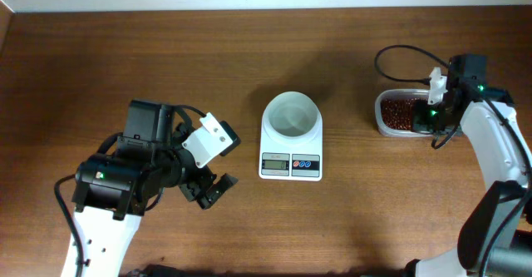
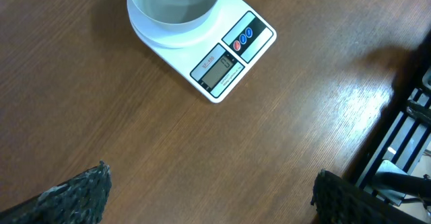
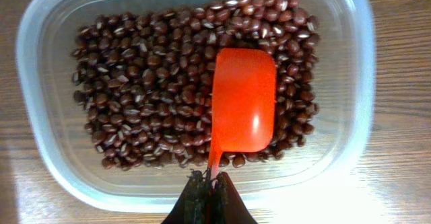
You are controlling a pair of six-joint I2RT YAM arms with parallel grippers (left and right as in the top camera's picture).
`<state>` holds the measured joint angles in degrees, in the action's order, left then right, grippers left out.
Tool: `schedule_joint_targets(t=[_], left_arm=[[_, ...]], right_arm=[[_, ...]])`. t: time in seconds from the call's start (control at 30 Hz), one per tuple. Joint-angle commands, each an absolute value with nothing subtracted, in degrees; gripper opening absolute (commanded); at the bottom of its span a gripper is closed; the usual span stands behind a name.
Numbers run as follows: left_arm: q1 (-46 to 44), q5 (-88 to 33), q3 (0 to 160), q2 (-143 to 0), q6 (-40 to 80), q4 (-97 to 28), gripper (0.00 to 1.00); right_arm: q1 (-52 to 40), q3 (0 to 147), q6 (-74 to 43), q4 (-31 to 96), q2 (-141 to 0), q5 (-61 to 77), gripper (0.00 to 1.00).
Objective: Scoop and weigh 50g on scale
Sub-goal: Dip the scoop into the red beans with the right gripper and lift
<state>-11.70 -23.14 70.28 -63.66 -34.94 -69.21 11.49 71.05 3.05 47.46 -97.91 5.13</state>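
Observation:
The white scale (image 1: 291, 144) with its round bowl top (image 1: 290, 115) stands mid-table, bowl empty; it also shows in the left wrist view as the scale (image 2: 202, 42). Dark red-brown beans (image 3: 155, 89) fill a clear plastic tub (image 3: 40, 150) at the right, seen from above as the tub (image 1: 401, 112). My right gripper (image 3: 210, 182) is shut on the handle of an orange-red scoop (image 3: 244, 99), whose empty bowl lies over the beans. My left gripper (image 1: 209, 190) stands open left of the scale, with only tabletop between its fingers (image 2: 81, 194).
A black cable (image 1: 403, 56) loops behind the tub. The right arm (image 1: 499, 144) runs along the table's right edge. A dark frame (image 2: 404, 136) lies past the table edge in the left wrist view.

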Motion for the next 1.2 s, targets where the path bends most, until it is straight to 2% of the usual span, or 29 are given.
schedule_joint_targets(t=[0.0, 0.17, 1.17], left_arm=[[-11.4, -23.1, 71.2, -63.6, -35.9, -69.1, 0.99], [-11.5, -23.1, 71.2, -63.6, -35.9, -69.1, 0.99], [-11.5, -23.1, 71.2, -63.6, -35.9, -69.1, 0.99]], right_arm=[[11.7, 71.4, 3.2, 48.2, -99.2, 11.7, 0.04], [12.2, 71.4, 2.5, 48.8, -99.2, 17.9, 0.04], [33.4, 71.4, 2.8, 50.8, -102.5, 47.7, 0.04]])
